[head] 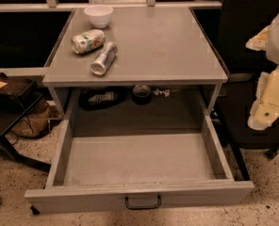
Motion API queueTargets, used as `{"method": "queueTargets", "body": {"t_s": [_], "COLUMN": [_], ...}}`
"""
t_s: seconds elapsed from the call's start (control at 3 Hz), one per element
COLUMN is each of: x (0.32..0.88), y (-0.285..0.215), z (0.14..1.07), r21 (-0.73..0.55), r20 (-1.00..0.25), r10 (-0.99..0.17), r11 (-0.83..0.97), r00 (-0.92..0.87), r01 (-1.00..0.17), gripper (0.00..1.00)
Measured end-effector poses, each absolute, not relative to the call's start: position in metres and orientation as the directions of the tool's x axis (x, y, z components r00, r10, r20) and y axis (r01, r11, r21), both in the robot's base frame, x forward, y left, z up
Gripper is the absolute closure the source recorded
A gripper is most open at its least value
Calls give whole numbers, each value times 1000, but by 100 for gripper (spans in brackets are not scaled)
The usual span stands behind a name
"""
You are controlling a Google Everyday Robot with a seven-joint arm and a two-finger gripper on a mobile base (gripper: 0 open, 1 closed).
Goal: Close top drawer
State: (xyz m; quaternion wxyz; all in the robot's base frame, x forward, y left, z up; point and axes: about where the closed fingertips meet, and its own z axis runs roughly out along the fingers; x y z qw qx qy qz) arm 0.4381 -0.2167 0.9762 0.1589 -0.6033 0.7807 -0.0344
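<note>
The top drawer [135,161] is pulled far out of the grey cabinet toward me. Its flat grey front panel [73,200] is at the bottom of the view, with the small black loop handle [143,202] at its centre. The front part of the drawer holds nothing. At its back, under the tabletop, lie a dark round object [142,93] and a flat black item [102,98]. My gripper [270,98] shows as cream-white parts at the right edge, higher than the drawer's right side and apart from it. The lower drawers are hidden.
On the grey tabletop [168,46] stand a white bowl [98,15] and two cans lying on their sides [88,41] [103,58]. A black chair [252,117] is close at the right. A brown bag [31,119] and dark furniture stand at the left on a speckled floor.
</note>
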Motion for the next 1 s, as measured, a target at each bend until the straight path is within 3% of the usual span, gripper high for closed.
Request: {"method": "queueTargets", "body": {"t_s": [0.33, 1.0], "x": [438, 366], "y": [-217, -239], "z": [976, 911], "r21": [-245, -106], "r20": [-207, -282], "r10": [-953, -894], "r11": [270, 390], "r00": [-222, -348], "r01": [-931, -915], "gripper": [0, 0]}}
